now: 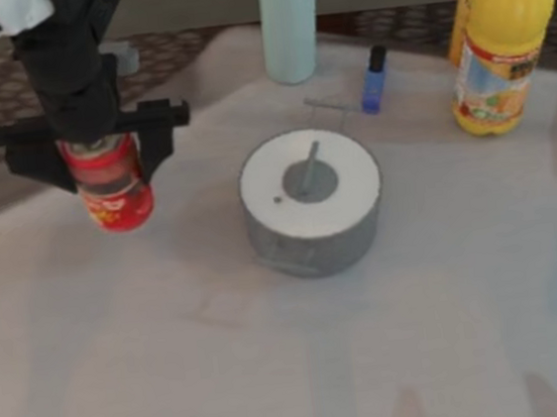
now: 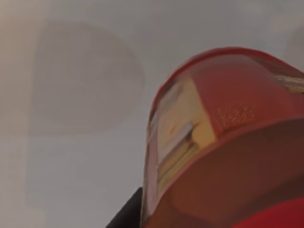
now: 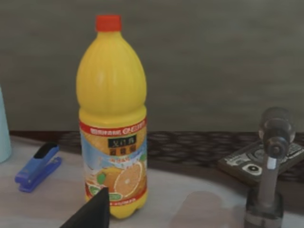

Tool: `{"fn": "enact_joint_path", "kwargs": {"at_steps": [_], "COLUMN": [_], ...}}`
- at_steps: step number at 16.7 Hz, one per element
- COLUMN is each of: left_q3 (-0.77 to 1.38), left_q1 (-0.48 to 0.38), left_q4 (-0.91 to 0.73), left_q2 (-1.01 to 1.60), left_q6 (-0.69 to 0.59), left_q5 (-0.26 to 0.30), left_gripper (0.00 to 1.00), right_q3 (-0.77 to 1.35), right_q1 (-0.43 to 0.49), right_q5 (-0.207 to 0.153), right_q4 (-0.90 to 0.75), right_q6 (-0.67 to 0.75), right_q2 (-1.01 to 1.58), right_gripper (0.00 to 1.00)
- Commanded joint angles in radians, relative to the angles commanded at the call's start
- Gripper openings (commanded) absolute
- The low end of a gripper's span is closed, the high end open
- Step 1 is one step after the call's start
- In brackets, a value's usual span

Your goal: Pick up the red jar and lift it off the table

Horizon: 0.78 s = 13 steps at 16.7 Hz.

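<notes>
The red jar (image 1: 109, 191) hangs at the left of the table (image 1: 273, 348), tipped so that its rounded base points toward the camera. My left gripper (image 1: 104, 162) is shut on its upper part, with black jaws on either side. In the left wrist view the jar (image 2: 228, 118) fills the right half, showing its yellow and dark label. One dark finger (image 2: 127, 211) lies against it, and the pale cloth (image 2: 85, 95) sits well below. My right gripper (image 3: 135, 213) is out of the top view. Its one visible finger (image 3: 97, 209) stands wide, holding nothing.
A grey pot with a white lid (image 1: 312, 205) sits mid-table. Behind it stand a pale blue cylinder (image 1: 289, 23) and a small blue stapler (image 1: 374, 81). A yellow juice bottle (image 1: 500, 41) is at the back right. A grey post (image 3: 270, 180) shows in the right wrist view.
</notes>
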Motion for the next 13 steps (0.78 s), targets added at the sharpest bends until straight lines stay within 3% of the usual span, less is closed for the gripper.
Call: {"fn": "enact_joint_path", "kwargs": {"at_steps": [4,13], "left_q3": [0.000,-0.115], "left_q1": [0.004,0.006], "left_q4": [0.001,0.170], "left_q2": [-0.004,0.055], "left_q6": [0.004,0.006], "left_q5": [0.000,0.001], "left_gripper": [0.00,0.00], "right_q3": [0.000,0.000], "right_q1": [0.000,0.000], "right_q5": [0.000,0.000], "right_q4": [0.000,0.000], "right_q6": [0.000,0.000], "right_q2": [0.000,0.000], "right_gripper": [1.00,1.00]}}
